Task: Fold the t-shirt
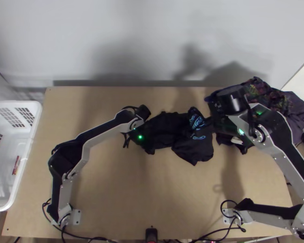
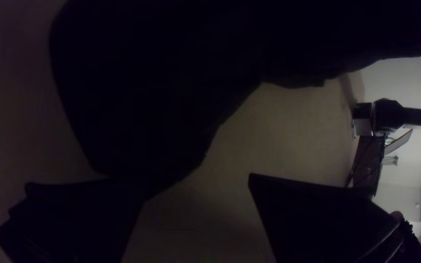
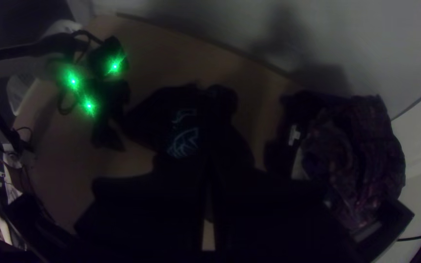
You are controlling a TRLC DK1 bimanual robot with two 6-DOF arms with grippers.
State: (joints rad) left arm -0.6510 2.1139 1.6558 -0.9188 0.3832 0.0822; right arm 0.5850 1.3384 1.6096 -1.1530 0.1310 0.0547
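- T-shirt [image 1: 164, 127]: black, with a light-blue print; lay bunched on the wooden counter [image 1: 111, 194], at about 1 o'clock from its middle. A rounded flap of it spread toward 5 o'clock.
- Left claw [image 1: 151, 137]: at the shirt's 9 o'clock end. In the left wrist view, the left claw [image 2: 198, 182] was spread, with a wide gap between its fingers and dark cloth near them. Whether it touched the cloth could not be told.
- Right claw [image 1: 208, 122]: at the shirt's 3 o'clock side. In the right wrist view, the right claw [image 3: 209, 180] had its two fingers nearly together, pinching a gathered part of the shirt. Exactly which part was too dark to tell.
- Clothes pile [image 1: 290, 107]: dark and crumpled, partly patterned; sat at 2 o'clock, at the counter's edge, beyond the right claw. A white label [image 3: 294, 135] showed on it.
- White basket [image 1: 36, 121]: stood at 9 o'clock, beside the counter.
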